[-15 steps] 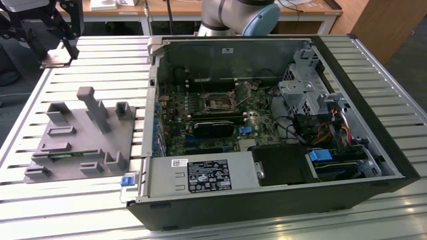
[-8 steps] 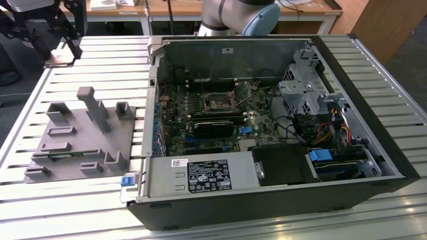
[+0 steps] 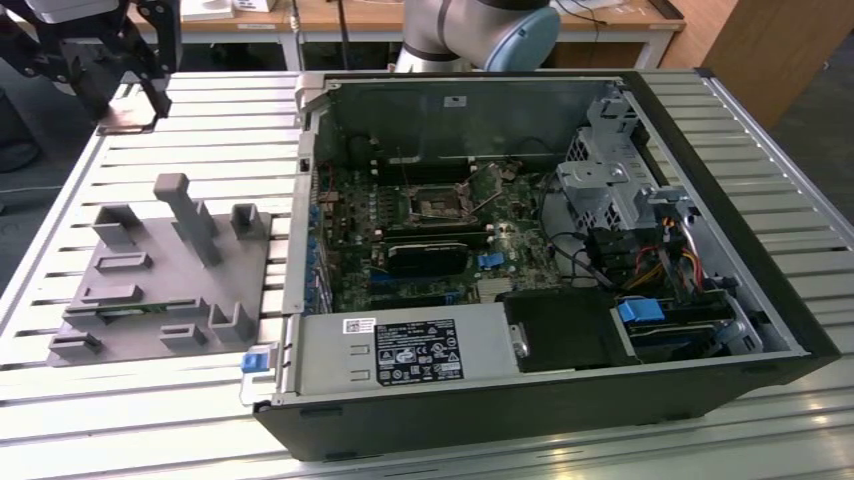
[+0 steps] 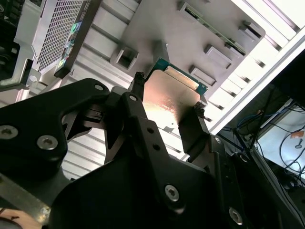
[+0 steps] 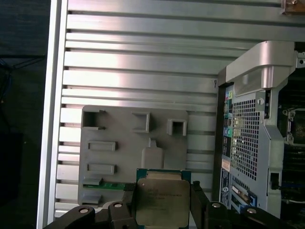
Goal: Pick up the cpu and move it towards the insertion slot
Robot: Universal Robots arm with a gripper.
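- Second wrist view: the pincer [image 4: 167, 112] is closed on the cpu [image 4: 172, 98], one black finger against each of two opposite edges.
- The pick looks done: the cpu hangs in the air well above the grey fixture plate [image 3: 160, 275] on the table [image 3: 174, 400].
- Travel remains: in the exterior view the pincer [image 3: 127, 100] sits at about ten o'clock, well apart from the insertion slot [image 3: 438, 203] inside the open computer case [image 3: 747, 300].
- In the first wrist view the cpu [image 5: 161, 200] lies flat, silvery face toward the camera; it is square, so no long axis stands out.
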